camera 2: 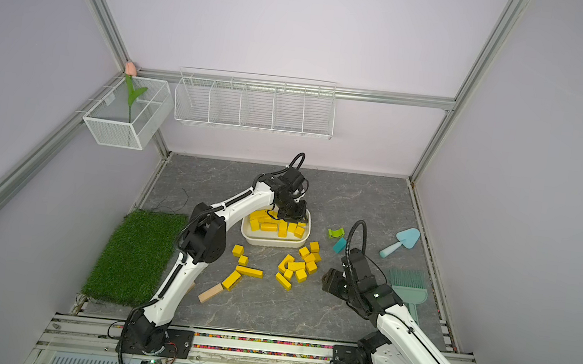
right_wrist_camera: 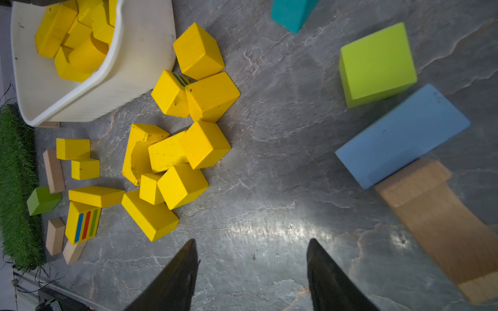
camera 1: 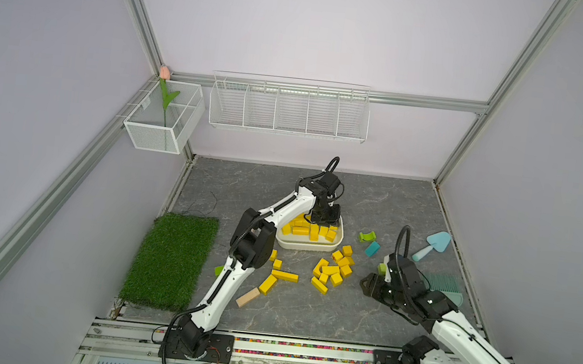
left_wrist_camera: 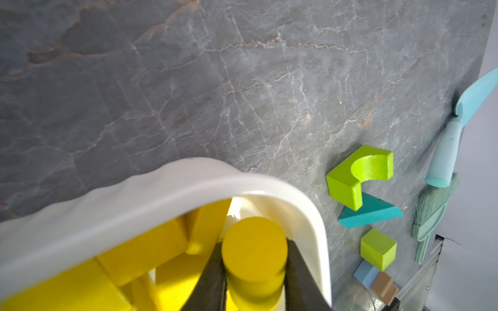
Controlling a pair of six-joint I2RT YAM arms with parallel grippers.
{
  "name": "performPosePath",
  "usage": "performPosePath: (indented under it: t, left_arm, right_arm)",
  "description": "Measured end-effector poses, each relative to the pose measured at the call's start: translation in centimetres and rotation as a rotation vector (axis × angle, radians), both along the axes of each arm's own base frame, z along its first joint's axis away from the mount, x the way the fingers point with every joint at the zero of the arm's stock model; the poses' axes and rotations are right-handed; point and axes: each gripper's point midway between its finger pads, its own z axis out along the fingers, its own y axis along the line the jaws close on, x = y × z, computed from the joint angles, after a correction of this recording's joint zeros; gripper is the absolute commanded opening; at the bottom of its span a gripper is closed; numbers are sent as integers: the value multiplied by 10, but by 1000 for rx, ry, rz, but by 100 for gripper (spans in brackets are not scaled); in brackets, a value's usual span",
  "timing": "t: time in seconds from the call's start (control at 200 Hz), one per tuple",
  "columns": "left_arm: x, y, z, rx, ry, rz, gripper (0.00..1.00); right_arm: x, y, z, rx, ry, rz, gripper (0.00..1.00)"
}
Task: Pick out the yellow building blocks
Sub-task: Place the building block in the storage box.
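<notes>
Left wrist view: the left end effector (left_wrist_camera: 254,269) is closed narrowly on a yellow cylinder (left_wrist_camera: 254,247), with one finger on each side of its round wall and its flat end towards the camera. The cylinder hangs just inside a corner of the white tub (left_wrist_camera: 188,183), above other yellow building blocks (left_wrist_camera: 140,242) that already lie in the tub. A little bare tub floor shows in that corner.

I judge the step in hand to be the release of this cylinder into the tub. To do it well, the arm should first go lower, so that the piece falls only a short way and does not bounce off the pile and over the rim. The cylinder is close to the tub's wall, so a small shift towards the tub's middle before opening seems safer. The jaws need to open only a little more than the cylinder's width. Afterwards the arm should lift straight up, because the fingers stand between the pile and the wall.

In a top view, many loose yellow blocks (camera 1: 334,270) lie on the bench (camera 1: 374,199) just in front of the tub. The right end effector (right_wrist_camera: 252,242) stands wide and empty over bare bench, beyond that cluster from the tub. The green arch (left_wrist_camera: 358,175) beside the tub is not wanted.
</notes>
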Motion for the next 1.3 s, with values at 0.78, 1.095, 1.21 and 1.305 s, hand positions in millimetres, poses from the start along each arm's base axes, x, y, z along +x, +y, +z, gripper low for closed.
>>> performPosePath:
  t: [0.78, 1.095, 1.21, 1.305]
  left_arm:
    - [11, 5, 10, 34, -63, 29, 46]
    - [-3, 25, 115, -83, -226, 62, 40]
    - [-21, 44, 155, -139, -302, 80, 39]
    - [-41, 64, 165, -165, -341, 91, 39]
  right_arm:
    - [-1, 1, 0, 11, 4, 2, 66]
    - [0, 0, 1, 13, 2, -3, 66]
    - [0, 0, 1, 13, 2, -3, 66]
    - [0, 0, 0, 12, 4, -2, 66]
